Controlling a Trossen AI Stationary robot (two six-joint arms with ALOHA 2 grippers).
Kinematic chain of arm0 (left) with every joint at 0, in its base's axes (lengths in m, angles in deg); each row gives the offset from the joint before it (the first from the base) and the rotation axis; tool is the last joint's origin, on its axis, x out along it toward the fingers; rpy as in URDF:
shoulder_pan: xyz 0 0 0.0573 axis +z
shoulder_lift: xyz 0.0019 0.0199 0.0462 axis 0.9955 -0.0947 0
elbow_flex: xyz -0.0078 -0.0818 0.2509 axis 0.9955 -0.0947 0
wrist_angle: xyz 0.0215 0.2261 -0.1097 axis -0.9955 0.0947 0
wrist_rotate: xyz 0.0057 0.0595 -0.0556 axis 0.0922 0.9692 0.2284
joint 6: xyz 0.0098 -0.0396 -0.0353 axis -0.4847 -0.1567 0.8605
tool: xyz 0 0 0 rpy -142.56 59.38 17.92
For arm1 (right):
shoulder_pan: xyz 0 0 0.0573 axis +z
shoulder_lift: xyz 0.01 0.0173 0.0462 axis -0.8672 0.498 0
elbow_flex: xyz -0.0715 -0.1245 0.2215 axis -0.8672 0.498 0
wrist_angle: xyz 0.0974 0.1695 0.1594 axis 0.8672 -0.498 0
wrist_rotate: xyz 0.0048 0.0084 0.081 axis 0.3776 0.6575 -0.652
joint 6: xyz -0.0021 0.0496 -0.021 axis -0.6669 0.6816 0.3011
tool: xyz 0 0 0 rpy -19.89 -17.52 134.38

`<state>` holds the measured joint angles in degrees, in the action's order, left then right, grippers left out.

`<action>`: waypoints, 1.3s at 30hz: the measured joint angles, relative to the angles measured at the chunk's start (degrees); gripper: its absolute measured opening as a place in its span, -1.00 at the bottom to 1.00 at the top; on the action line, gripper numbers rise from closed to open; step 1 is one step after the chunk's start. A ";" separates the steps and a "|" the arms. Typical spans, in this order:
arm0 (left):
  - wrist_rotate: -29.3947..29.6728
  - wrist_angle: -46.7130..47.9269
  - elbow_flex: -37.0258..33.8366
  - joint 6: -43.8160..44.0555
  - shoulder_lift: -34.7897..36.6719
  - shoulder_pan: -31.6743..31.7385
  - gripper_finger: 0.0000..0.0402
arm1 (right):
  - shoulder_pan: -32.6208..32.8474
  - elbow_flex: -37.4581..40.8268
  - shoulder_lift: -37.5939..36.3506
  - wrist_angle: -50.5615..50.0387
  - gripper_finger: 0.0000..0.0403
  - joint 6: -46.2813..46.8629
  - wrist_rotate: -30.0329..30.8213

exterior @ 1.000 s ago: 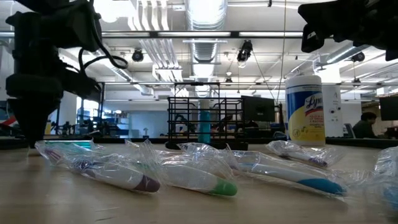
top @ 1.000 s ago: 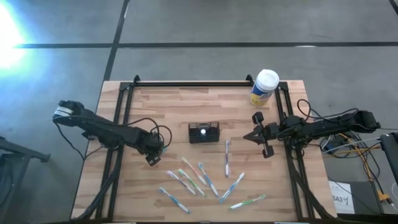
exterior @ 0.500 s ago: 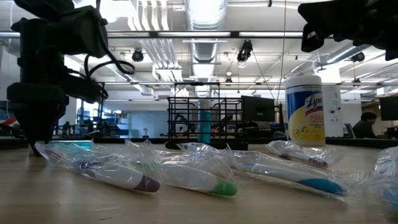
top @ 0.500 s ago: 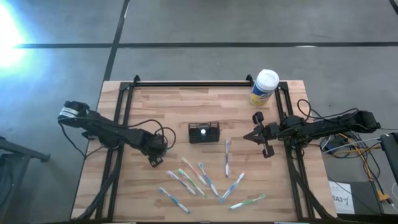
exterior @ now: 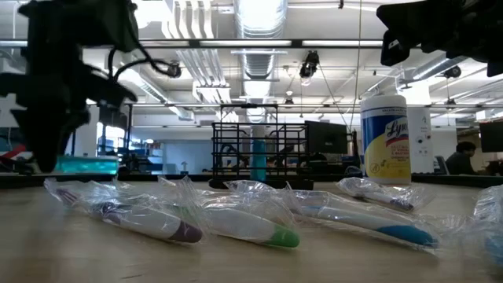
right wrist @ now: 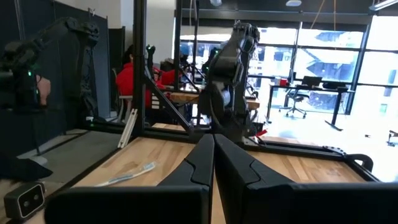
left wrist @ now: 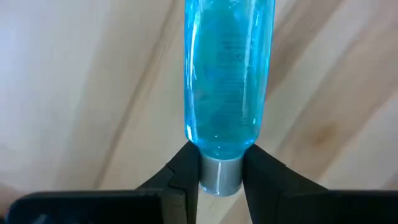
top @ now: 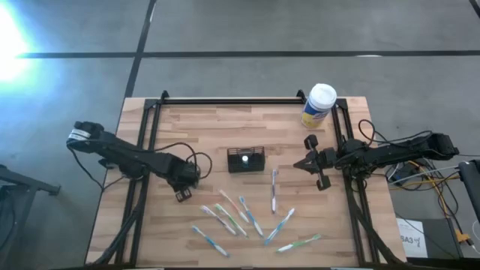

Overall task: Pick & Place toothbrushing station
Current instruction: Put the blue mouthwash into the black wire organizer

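- Left gripper (left wrist: 219, 163), at about 8 o'clock from the counter's middle in the high view, is clamped on the grey end of a translucent blue bottle (left wrist: 228, 74); the two dark fingers (left wrist: 184, 174) press that end from both sides.
- Left arm (top: 131, 156) reaches in from the counter's 9 o'clock edge, stretched low and slanting toward the middle, wrist bent so the gripper points down at the wood.
- Low view: that gripper hangs above the counter (exterior: 236, 263) with the blue bottle held level and clear of the surface.
- Right gripper (top: 316, 163), at about 3 o'clock from the middle, has its fingers pressed flat together with nothing between them, as the right wrist view shows.
- Right arm (top: 390, 152) comes in from the 3 o'clock edge, extended nearly straight and level, held above the counter.
- Toothbrushing station (top: 246, 160), a small black ribbed box, stands upright near the counter's middle, between the two grippers and apart from both; something white shows inside it from above.
- Wrapped toothbrushes (top: 244, 217) lie scattered at 6 o'clock of the station, each in clear film, none touching it.
- Yellow canister (top: 318, 106) with a white cap stands at about 1 o'clock, near the far right corner.
- Person in red (right wrist: 132, 78) sits in the room beyond, seen from the right wrist.
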<state>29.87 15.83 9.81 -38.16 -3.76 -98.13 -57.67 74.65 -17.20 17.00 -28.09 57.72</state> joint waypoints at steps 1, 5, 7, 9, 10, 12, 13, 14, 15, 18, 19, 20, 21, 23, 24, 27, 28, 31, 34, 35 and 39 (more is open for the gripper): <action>0.49 2.56 1.22 -0.84 0.21 0.00 -0.54 | 0.00 0.00 -0.01 0.03 -0.96 -0.52 0.01; 2.95 9.25 6.12 -2.17 0.77 0.04 -0.54 | 0.00 0.00 -0.01 0.05 -0.96 -1.62 0.02; 3.73 10.94 7.25 -2.41 0.74 0.04 -0.54 | 0.00 0.00 -0.02 0.05 -0.96 -1.84 0.02; 4.09 10.83 7.87 -2.45 0.60 0.04 -0.54 | 0.00 0.00 0.00 0.05 -0.96 -1.75 0.02; 4.10 10.42 8.09 -2.39 0.39 0.02 -0.54 | 0.00 0.00 -0.02 0.03 -0.96 -1.62 0.02; 4.05 10.58 8.07 -2.43 0.00 -0.22 -0.54 | 0.00 0.00 0.07 -0.02 -0.96 -1.61 0.02; 3.89 10.97 8.07 -2.53 -0.09 -0.35 -0.54 | 0.00 0.00 0.15 -0.01 -0.96 -1.57 0.02; 3.60 10.99 8.03 -2.65 -0.13 -0.44 -0.54 | 0.00 0.00 0.26 -0.02 -0.96 -1.43 0.02; 3.29 10.99 8.11 -2.66 -0.16 -0.48 -0.54 | 0.00 0.00 0.43 0.00 -0.96 -1.41 0.02; 2.46 12.59 8.75 -2.65 -0.37 -0.67 -0.54 | 0.00 0.00 1.13 0.02 -0.96 -1.04 0.02; 2.41 13.17 9.22 -2.58 -0.37 -0.83 -0.54 | 0.00 0.00 1.36 0.00 -0.96 -0.57 0.02; 2.43 13.56 9.72 -2.38 -0.37 -0.98 -0.54 | -0.02 0.00 1.56 0.01 -0.96 -0.25 0.02; 2.39 14.11 10.18 -2.24 -0.37 -1.14 -0.54 | -0.02 0.00 1.68 0.01 -0.96 0.24 0.02; 2.37 15.12 11.15 -2.15 -0.37 -1.65 -0.54 | 0.00 0.00 2.27 0.02 -0.96 1.22 0.02; 2.40 15.76 11.65 -1.98 -0.37 -1.94 -0.54 | -0.02 0.00 2.57 -0.05 -0.96 1.56 0.02; 2.33 16.50 12.89 -1.82 -0.37 -2.96 -0.54 | -0.01 0.00 3.67 0.03 -0.96 2.29 0.02; 2.26 16.65 13.23 -1.78 -0.37 -3.27 -0.54 | -0.02 0.00 4.06 0.01 -0.96 2.27 0.04; 2.22 16.87 14.04 -1.85 -0.37 -4.04 -0.54 | 0.00 0.00 5.09 0.18 -0.96 2.18 1.40; 2.24 17.69 14.44 -2.16 -0.37 -4.25 -0.54 | -0.04 0.00 6.18 0.10 -0.96 2.06 4.68; 2.24 17.99 14.51 -2.20 -0.37 -4.26 -0.54 | -0.03 0.00 6.55 0.06 -0.96 2.05 5.41; 2.29 19.80 15.09 -2.24 -0.50 -4.26 -0.54 | -0.02 -0.57 8.19 0.01 -0.96 2.01 6.34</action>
<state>32.15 35.63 24.90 -40.40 -4.26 -102.39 -57.69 74.08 -9.01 17.01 -26.09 64.06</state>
